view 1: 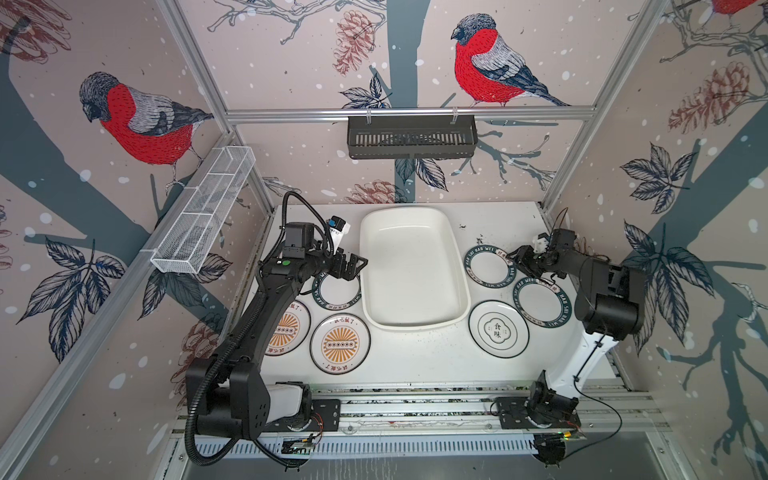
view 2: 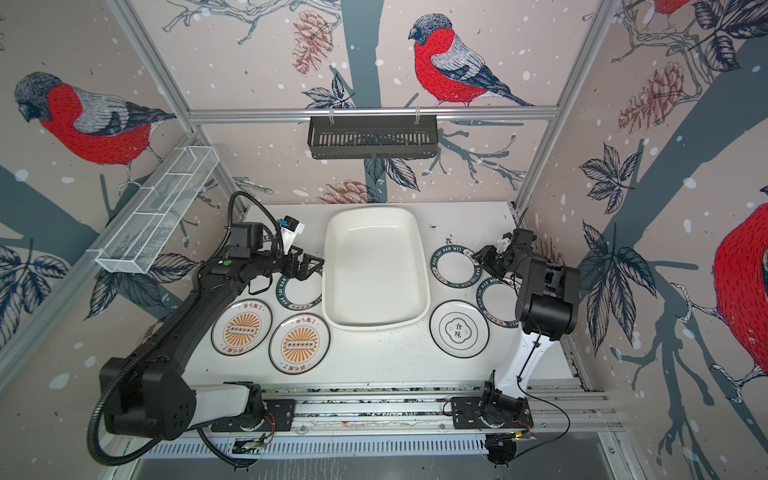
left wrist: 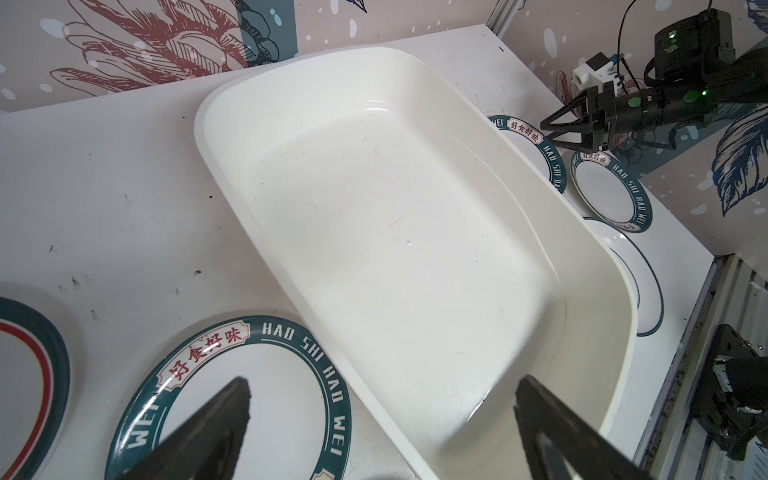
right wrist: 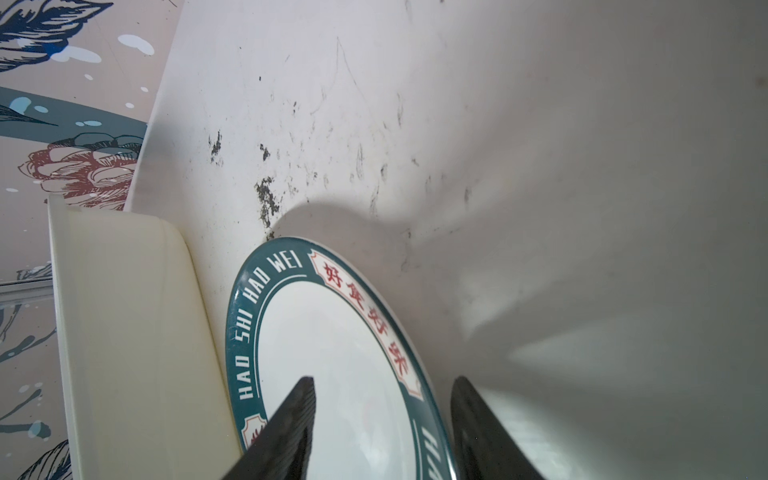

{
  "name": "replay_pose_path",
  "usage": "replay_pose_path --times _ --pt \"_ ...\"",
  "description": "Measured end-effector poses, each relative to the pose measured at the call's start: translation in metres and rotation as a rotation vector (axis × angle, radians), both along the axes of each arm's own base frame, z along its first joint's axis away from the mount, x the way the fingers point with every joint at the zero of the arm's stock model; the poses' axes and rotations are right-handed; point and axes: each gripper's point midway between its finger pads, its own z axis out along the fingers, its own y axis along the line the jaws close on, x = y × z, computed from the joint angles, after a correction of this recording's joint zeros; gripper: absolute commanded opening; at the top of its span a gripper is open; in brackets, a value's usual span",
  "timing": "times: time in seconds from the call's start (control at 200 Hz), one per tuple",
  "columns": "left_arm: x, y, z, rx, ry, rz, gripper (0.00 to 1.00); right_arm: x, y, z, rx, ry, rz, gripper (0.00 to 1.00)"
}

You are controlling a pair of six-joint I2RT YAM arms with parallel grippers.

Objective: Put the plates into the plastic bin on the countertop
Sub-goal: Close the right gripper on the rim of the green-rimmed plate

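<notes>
The plastic bin (view 1: 411,266) (view 2: 374,266) stands empty mid-countertop (view 1: 415,357). Left of it lie a teal-rimmed plate (view 1: 336,297) (left wrist: 266,399) and two sunburst plates (view 1: 286,328) (view 1: 340,343). On its right are two teal-rimmed plates (view 1: 488,266) (view 1: 542,303) and an emblem plate (view 1: 498,329). My left gripper (view 1: 355,266) (left wrist: 384,380) hangs wide open, holding nothing, over the left teal plate and the bin's rim. My right gripper (view 1: 519,262) (right wrist: 383,379) is low at the far right plate (right wrist: 332,340). Its jaws stand apart astride the rim, one finger over the plate, one outside.
A black slotted basket (view 1: 411,137) hangs on the back wall. A white wire-mesh basket (view 1: 203,212) is fixed to the left wall. Dark specks mark the countertop behind the right plates. The arm bases sit on rails along the front edge.
</notes>
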Motion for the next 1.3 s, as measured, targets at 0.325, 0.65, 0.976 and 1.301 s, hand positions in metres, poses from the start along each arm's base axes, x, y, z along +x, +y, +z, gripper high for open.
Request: replay_pose_path --times 0.325,0.65,0.976,1.301 --pt "-0.002 -0.002 -0.001 0.002 0.000 -0.008 0.99 -0.007 0.004 -0.003 0.006 0.032 0.007 0.52" --pt "-0.003 -0.002 0.000 0.001 -0.007 -0.009 0.99 -0.016 0.017 -0.011 0.022 0.060 0.031 0.46" --pt "-0.005 -0.002 0.000 -0.002 -0.007 -0.007 0.99 -0.014 0.028 -0.012 0.084 0.028 0.040 0.39" --pt "-0.005 -0.003 0.001 -0.003 -0.010 -0.008 0.99 -0.012 0.032 -0.012 0.133 0.020 0.025 0.28"
